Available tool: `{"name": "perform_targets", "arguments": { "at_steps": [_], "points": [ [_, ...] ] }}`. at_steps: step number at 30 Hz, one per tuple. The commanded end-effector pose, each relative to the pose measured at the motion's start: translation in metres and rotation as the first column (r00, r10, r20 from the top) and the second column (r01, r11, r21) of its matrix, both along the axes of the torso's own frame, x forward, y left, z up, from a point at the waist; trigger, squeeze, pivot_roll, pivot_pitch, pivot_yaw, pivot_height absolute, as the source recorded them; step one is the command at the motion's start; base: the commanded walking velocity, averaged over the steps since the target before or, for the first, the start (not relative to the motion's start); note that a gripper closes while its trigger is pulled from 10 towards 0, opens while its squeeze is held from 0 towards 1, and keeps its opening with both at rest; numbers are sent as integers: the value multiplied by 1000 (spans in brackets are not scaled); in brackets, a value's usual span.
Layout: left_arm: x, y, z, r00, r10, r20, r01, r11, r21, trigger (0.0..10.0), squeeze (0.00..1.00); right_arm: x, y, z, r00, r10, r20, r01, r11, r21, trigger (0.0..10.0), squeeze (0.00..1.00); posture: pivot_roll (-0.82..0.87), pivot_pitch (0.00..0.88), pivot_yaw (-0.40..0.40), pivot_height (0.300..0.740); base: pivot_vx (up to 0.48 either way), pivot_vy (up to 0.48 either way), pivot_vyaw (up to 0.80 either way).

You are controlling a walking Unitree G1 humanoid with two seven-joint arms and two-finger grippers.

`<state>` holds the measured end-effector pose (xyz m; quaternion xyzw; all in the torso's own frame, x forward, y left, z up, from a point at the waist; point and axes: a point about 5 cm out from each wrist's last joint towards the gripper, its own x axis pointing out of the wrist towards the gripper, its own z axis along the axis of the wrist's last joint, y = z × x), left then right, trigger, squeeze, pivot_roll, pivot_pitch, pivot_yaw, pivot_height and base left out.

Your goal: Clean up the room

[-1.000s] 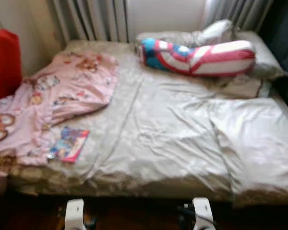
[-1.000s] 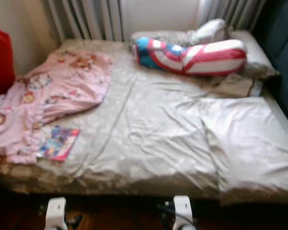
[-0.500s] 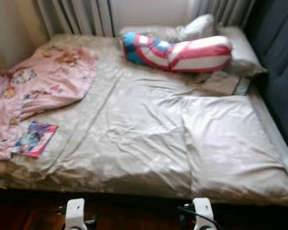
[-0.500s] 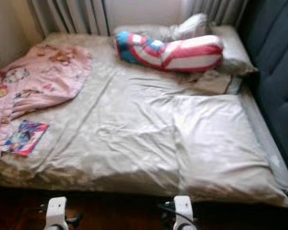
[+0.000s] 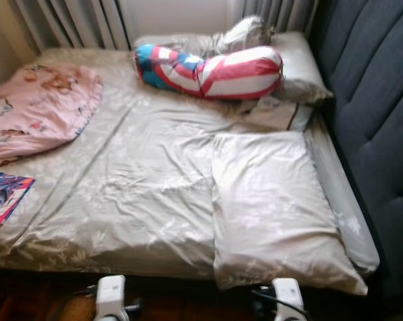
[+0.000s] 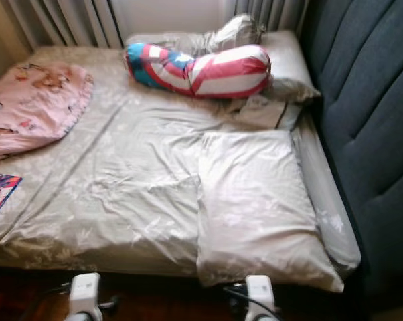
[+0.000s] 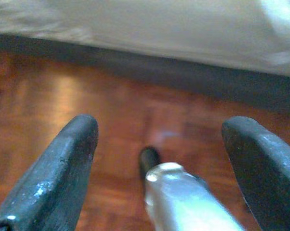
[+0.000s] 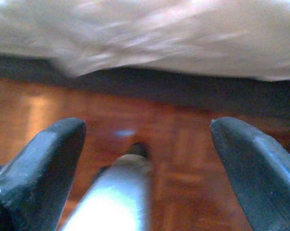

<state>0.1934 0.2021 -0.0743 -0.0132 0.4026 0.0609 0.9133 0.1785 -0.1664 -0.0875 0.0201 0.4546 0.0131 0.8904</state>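
Dark blue padded headboard (image 5: 375, 134) runs down right side of frame, beside bed edge. Pale pleated curtains (image 5: 74, 20) across upper left, more curtain folds at upper centre-right. Plain light wall (image 5: 175, 15) between them. Reddish-brown parquet floor (image 7: 48, 110) below, glossy, with light reflections.

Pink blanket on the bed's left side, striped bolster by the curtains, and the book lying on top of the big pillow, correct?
Not quite. The book lies on the sheet near the pink blanket, far from the big pillow, as the left eye view shows. The striped bolster is right.
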Motion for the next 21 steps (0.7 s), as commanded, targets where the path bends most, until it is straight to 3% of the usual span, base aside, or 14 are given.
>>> {"name": "perform_targets", "arguments": {
  "at_steps": [1,8,21],
  "points": [
    [-7,8,-2,1000,12,-24,-11,1000,16,10000,0,0,5,0,1000,-8,-4,8,1000,15,10000,0,-78,70,-27,740,0,-428,0],
    [-9,9,-3,999,18,-30,-17,1000,17,10000,0,0,4,0,1000,-1,-8,1,1000,19,10000,0,-77,69,-30,740,0,-428,-473],
    [0,6,1,1000,23,3,-23,1000,11,10000,0,0,4,0,1000,-3,5,3,1000,22,10000,0,-85,53,-27,740,0,0,-59]
  ]
}}
